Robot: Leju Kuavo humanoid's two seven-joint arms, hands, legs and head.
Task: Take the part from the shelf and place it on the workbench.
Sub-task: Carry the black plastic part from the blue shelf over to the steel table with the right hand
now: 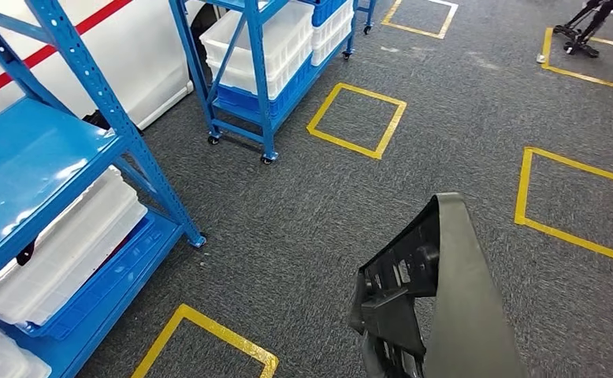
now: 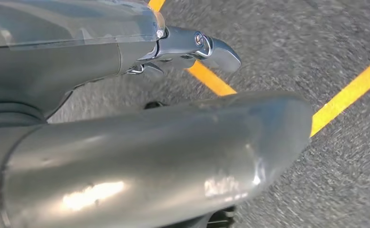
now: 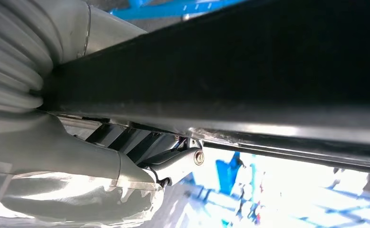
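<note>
The part (image 1: 445, 283) is a long black plastic piece with a smooth grey-green face. It stands tilted over the carpet at the lower middle-right of the head view. In the right wrist view its dark body (image 3: 249, 71) runs across my right hand (image 3: 54, 156), which grips it, with fingers (image 3: 183, 161) under its edge. My left hand (image 2: 126, 156) hangs over the grey carpet and holds nothing; its thick thumb lies apart from the fingers (image 2: 197, 45).
A blue shelf (image 1: 91, 87) holding white trays (image 1: 67, 236) stands at the left. A blue wheeled rack (image 1: 264, 79) with white crates is further back. Yellow taped squares (image 1: 357, 120) mark the grey carpet. A dark stand (image 1: 583, 27) is at the far right.
</note>
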